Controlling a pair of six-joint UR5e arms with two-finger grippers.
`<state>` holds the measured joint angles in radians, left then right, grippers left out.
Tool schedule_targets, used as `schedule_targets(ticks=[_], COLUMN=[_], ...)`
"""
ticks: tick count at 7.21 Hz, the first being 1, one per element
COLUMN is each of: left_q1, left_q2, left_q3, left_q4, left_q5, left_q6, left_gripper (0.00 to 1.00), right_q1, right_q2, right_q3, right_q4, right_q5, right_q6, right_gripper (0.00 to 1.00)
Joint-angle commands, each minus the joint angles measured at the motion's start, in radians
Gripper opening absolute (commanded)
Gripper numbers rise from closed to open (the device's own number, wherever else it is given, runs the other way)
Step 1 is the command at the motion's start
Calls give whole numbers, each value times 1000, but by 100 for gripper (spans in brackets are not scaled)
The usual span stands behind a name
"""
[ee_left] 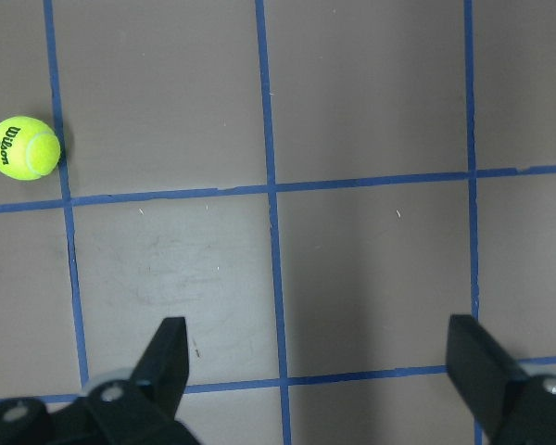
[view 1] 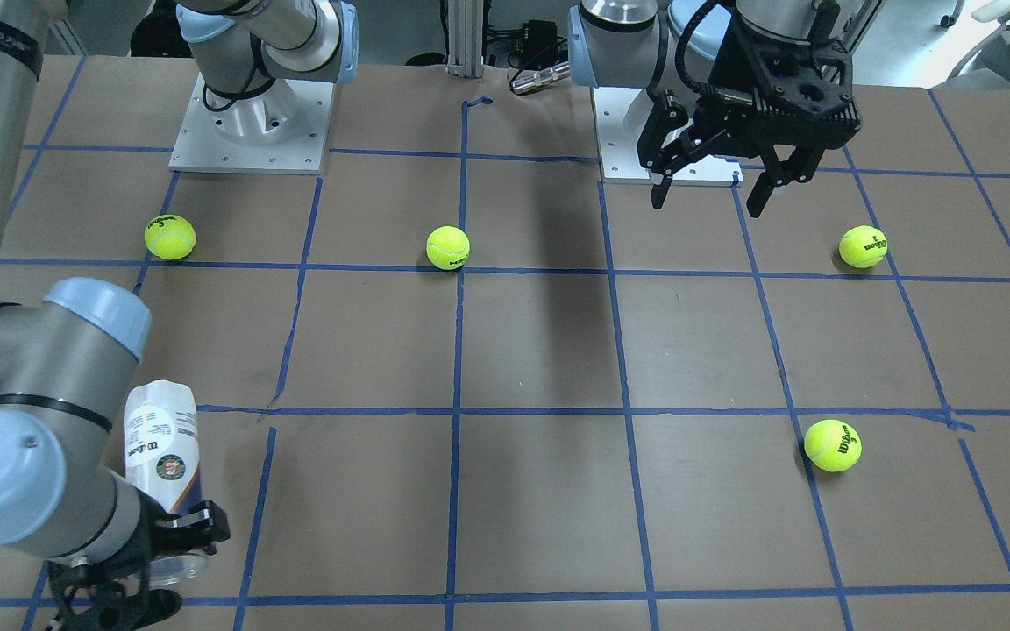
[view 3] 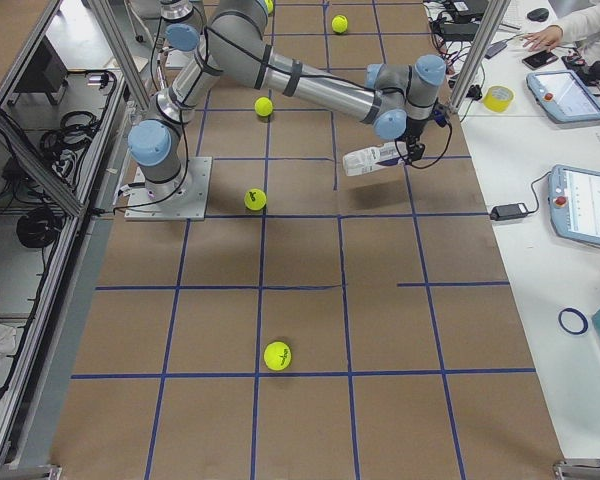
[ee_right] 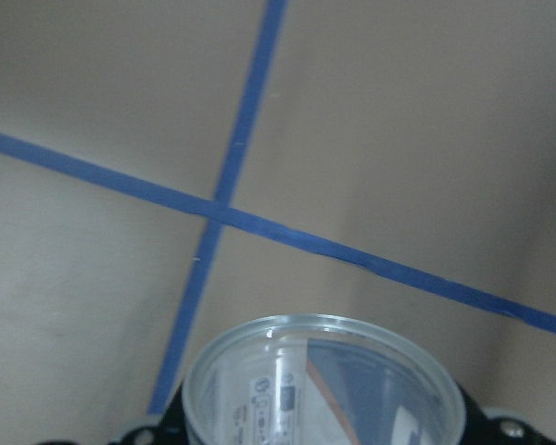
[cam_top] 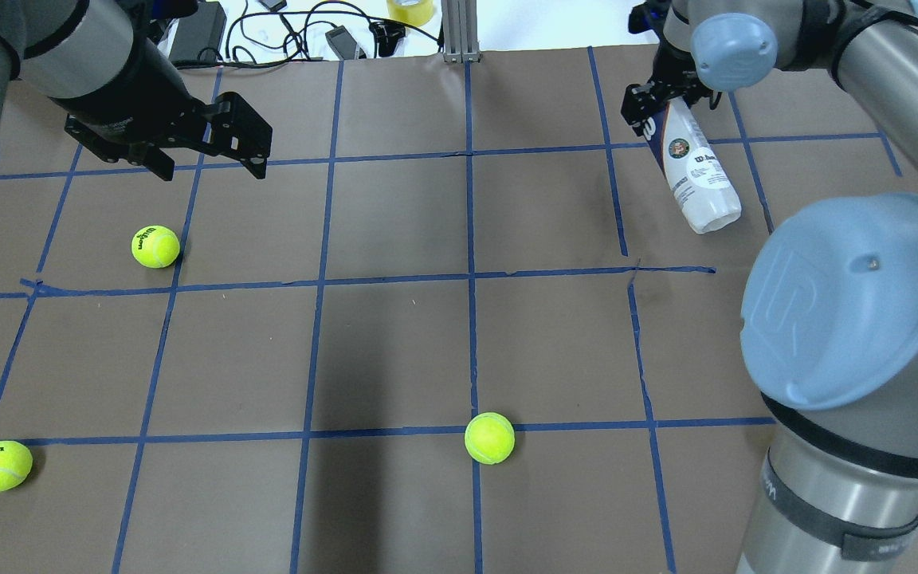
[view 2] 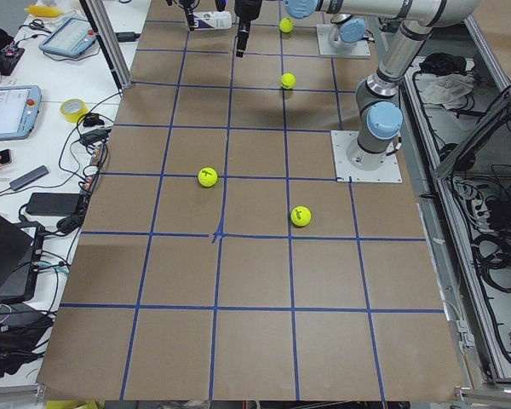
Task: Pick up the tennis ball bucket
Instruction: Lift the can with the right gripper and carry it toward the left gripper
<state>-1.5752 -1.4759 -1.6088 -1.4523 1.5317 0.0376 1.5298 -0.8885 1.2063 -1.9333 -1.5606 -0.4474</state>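
Observation:
The tennis ball bucket [cam_top: 696, 171] is a clear can with a white and navy Wilson label. My right gripper [cam_top: 654, 108] is shut on its open rim end and holds it slanted, off the brown table, at the far right. It also shows in the front view [view 1: 161, 447] and the right side view [view 3: 375, 158]. The right wrist view shows its clear round rim [ee_right: 324, 389] between the jaws. My left gripper [cam_top: 210, 169] is open and empty, hovering over the table's far left, also seen in the front view [view 1: 707, 193] and the left wrist view [ee_left: 320, 357].
Several yellow-green tennis balls lie apart on the table: one [cam_top: 155, 246] near my left gripper, one [cam_top: 0, 465] at the near left, one [cam_top: 489, 438] near the middle. Blue tape lines grid the brown table [cam_top: 395, 351]. Cables and devices lie beyond the far edge.

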Motion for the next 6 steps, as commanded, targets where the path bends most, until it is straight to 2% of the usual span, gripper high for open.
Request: schedule_targets(ticks=[1,3,5,6], left_q1=[0,0,0,1], left_q2=[0,0,0,-1], left_q3=[0,0,1,1], left_q4=[0,0,1,1], left_q5=[-1,-1,-1,-2], left_q6=[-1,-1,-1,-1], left_gripper=[100,100,100,100], right_q1=[85,188,257,318], right_q2=[-35,-30,-30,-29], right_q3=[33,49,62,62], right_q4=[16,-19,-56,-59], right_q5=[102,64,62,56], right_q6=[-83,-216,-424,-471], right_gripper=[54,53,46,46])
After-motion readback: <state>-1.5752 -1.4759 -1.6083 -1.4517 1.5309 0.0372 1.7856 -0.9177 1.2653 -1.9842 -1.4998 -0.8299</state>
